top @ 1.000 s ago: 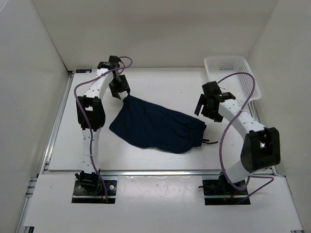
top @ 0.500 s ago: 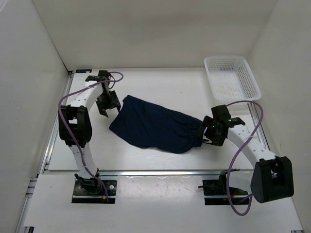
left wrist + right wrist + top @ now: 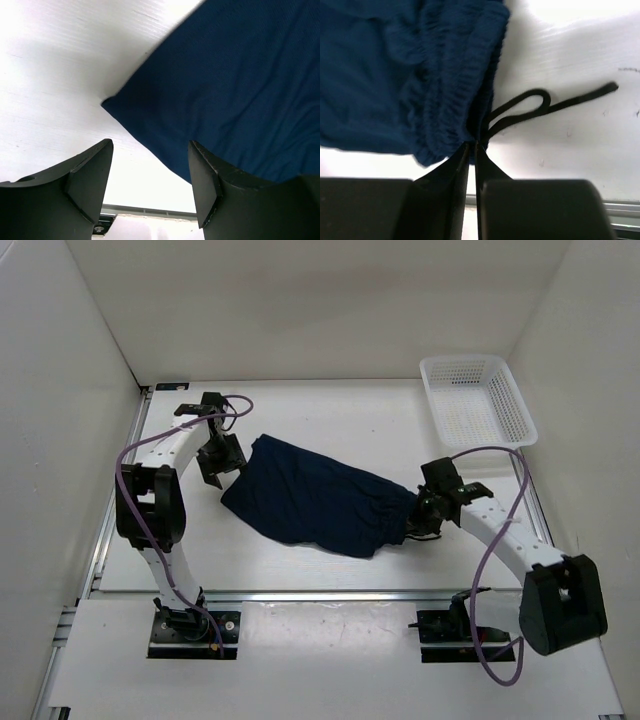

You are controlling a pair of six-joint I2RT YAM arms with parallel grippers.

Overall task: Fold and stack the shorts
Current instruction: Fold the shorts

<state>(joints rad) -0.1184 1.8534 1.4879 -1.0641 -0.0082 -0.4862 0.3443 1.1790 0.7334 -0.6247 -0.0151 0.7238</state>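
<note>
The dark navy shorts [image 3: 315,498] lie spread across the middle of the table, with the waistband at the right. My right gripper [image 3: 415,521] is low at that end. In the right wrist view its jaws [image 3: 471,145] are pressed together on the gathered waistband edge of the shorts [image 3: 395,75], where the black drawstring [image 3: 535,107] comes out and loops over the table. My left gripper [image 3: 216,468] hovers open at the near left corner of the shorts. In the left wrist view a pointed corner of the shorts [image 3: 240,85] lies just ahead of the left gripper [image 3: 150,147], with nothing held.
A white mesh basket [image 3: 478,400] stands at the back right corner. White walls enclose the table on three sides, and a metal rail [image 3: 330,594] runs along its near edge. Purple cables arc from both arms.
My right arm came down from above the table to the waistband and its jaws closed there. The left arm moved toward the near side and a little left. The cloth's right end has drawn slightly inward.
</note>
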